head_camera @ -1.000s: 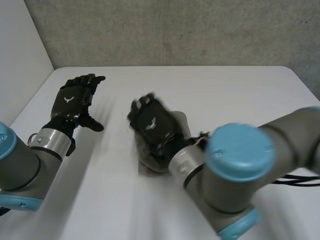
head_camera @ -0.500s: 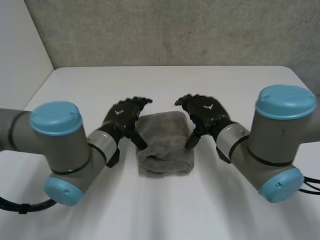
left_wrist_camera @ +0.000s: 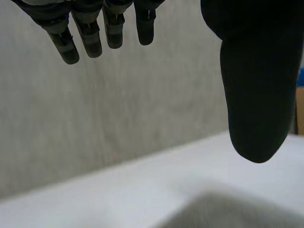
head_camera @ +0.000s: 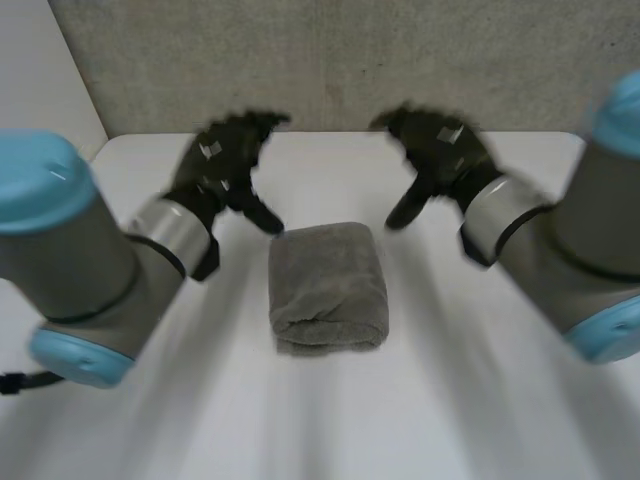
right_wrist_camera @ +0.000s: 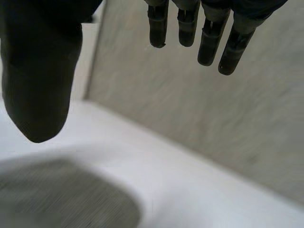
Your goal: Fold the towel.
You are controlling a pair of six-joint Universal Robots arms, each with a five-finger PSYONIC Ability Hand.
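White table (head_camera: 330, 430): bearing one item. Grey towel (head_camera: 327, 288): lying at the table's middle, folded into a thick, compact bundle, its rolled edge nearest the camera. Left hand (head_camera: 215, 160): hovering past the towel's far left corner, fingers straight and spread, holding nothing. Right hand (head_camera: 445, 150): hovering past the towel's far right corner, fingers relaxed, likewise empty. Grey concrete wall (head_camera: 330, 60): standing beyond the towel, behind the table's far edge.
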